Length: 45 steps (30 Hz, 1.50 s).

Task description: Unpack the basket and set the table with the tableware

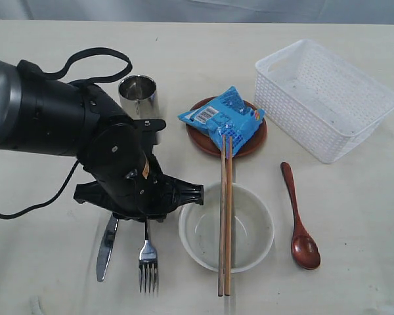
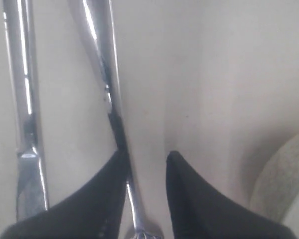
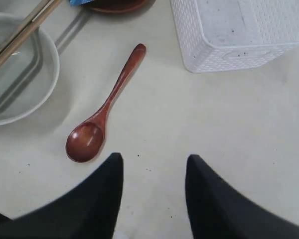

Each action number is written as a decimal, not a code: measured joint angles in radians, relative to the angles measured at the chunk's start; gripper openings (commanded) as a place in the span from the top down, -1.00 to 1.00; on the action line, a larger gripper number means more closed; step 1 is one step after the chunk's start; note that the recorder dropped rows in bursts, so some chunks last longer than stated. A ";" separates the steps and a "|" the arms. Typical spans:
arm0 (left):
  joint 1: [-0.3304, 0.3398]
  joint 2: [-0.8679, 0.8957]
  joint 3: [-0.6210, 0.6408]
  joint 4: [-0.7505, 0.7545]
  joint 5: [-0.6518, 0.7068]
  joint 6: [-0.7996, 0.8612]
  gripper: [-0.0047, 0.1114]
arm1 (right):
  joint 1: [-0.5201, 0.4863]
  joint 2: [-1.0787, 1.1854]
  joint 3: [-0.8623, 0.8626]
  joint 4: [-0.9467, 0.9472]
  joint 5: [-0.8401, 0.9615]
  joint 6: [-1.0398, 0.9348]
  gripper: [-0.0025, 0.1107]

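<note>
The empty white basket [image 1: 295, 111] stands at the back right of the table [image 1: 354, 216]. The off-white bowl [image 1: 249, 223] sits in front with two chopsticks [image 1: 224, 216] laid across it. Behind it a blue snack packet [image 1: 223, 118] lies on the brown plate [image 1: 256, 141]. The steel cup [image 1: 138, 95] is back left and the wooden spoon [image 1: 299, 223] lies right of the bowl. The fork [image 1: 148, 259] and knife [image 1: 106, 246] lie side by side left of the bowl. My left gripper [image 2: 147, 155] is open low over the fork handle [image 2: 102, 59], beside the knife [image 2: 25, 99]. My right gripper [image 3: 154, 159] is open and empty above bare table near the spoon [image 3: 107, 109].
The bulky black left arm [image 1: 85, 125] hangs over the table's left half and hides the handles of the fork and knife. The basket [image 3: 229, 45] and the bowl [image 3: 20, 74] flank the spoon in the right wrist view. The bowl's rim [image 2: 284, 184] lies close beside my left gripper.
</note>
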 measured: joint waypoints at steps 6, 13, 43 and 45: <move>0.000 -0.085 0.000 0.053 0.012 0.000 0.69 | 0.000 0.000 0.000 0.000 0.000 0.000 0.26; 0.000 -0.296 0.022 0.165 -0.006 0.000 0.92 | 0.000 0.000 0.000 0.000 0.000 -0.020 0.46; 0.060 -0.211 0.163 0.241 -0.045 0.038 0.83 | 0.000 0.071 0.000 -0.004 -0.147 0.097 0.96; 0.060 -0.164 0.128 0.207 -0.016 0.082 0.83 | 0.000 0.071 0.000 -0.004 -0.138 0.097 0.96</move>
